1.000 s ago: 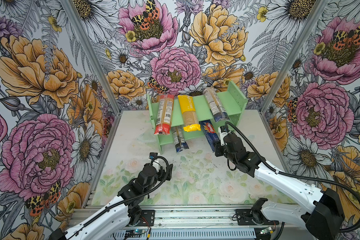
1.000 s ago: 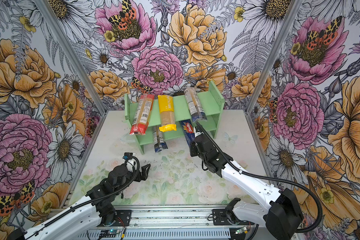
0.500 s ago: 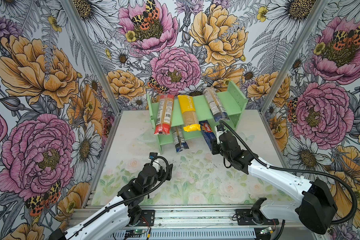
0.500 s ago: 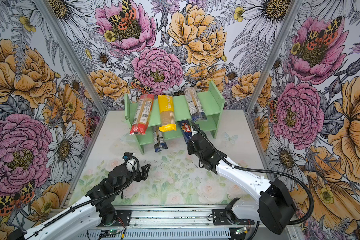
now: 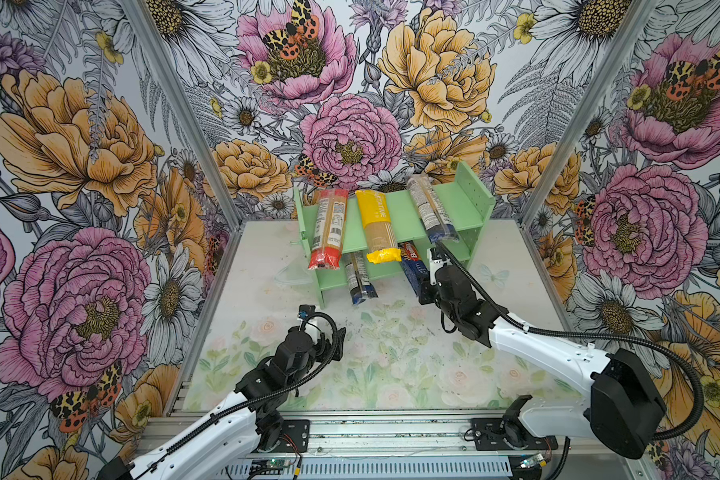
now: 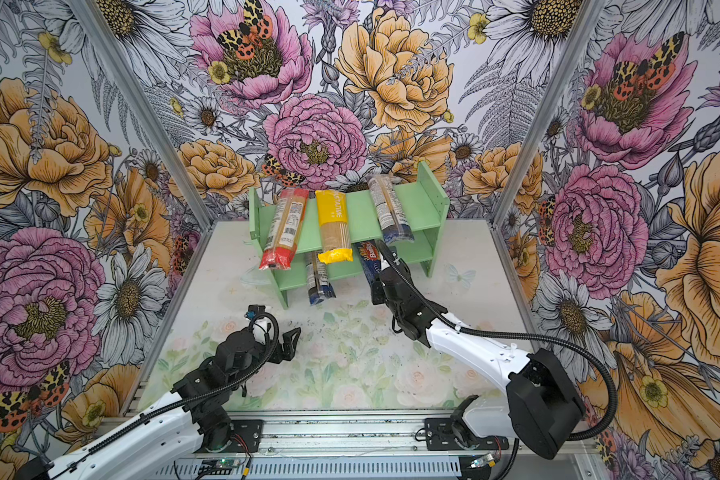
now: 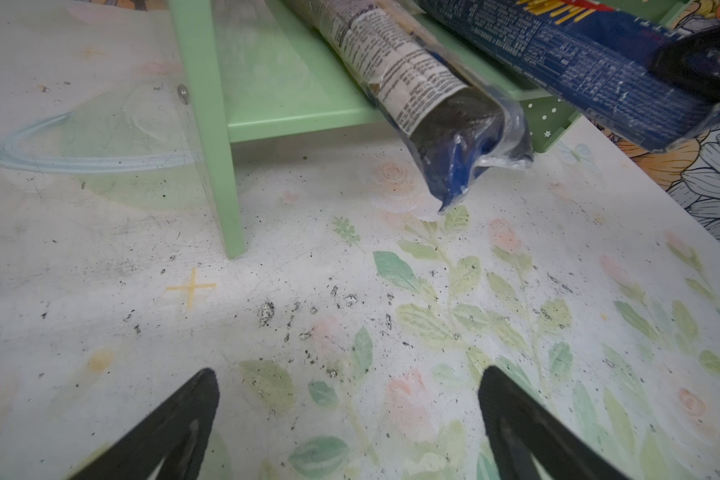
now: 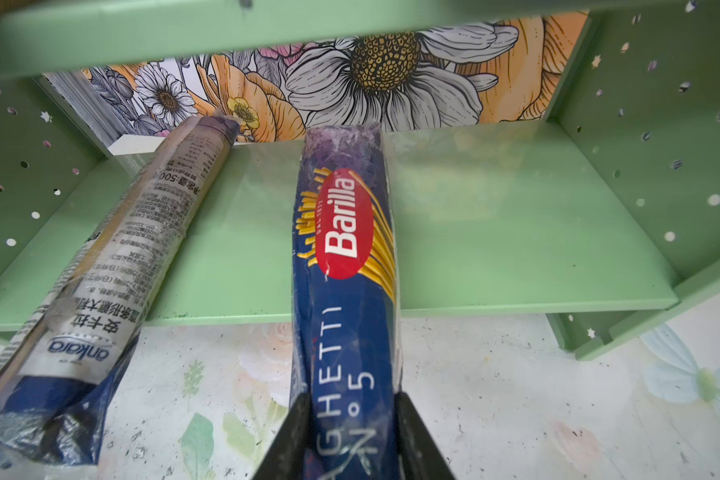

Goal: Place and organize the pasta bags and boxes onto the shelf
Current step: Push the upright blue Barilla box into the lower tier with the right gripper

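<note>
Pushed forward from its spot a second before, the right gripper (image 8: 352, 440) had carried the Barilla spaghetti box (image 8: 346, 266) deeper onto the lower tier of the mint-green shelf (image 5: 454, 199), its jaws clamped on the near end of the box while the far end lay well in on the board. The left gripper (image 7: 346, 415) had not shifted; it hovered over the bare floral tabletop (image 7: 391, 291) in front of the shelf, jaws spread wide and holding nothing. Five packs were counted in both top views, all at the shelf. Three lay across its upper tier with their near ends overhanging the front edge: a red-ended clear bag (image 5: 328, 228) toward the shelf's left panel, a yellow bag (image 5: 377, 226) in the middle and a blue-ended clear bag (image 5: 431, 210) toward the right panel. On the lower tier a second blue-ended clear bag (image 8: 113, 257) sat left of the Barilla box, its near end jutting out over the tabletop. No pack was seen loose away from the shelf, so the job appeared nearly finished: what seemed left was to seat and let go of the box, and perhaps to square up the skewed, overhanging bags.
</note>
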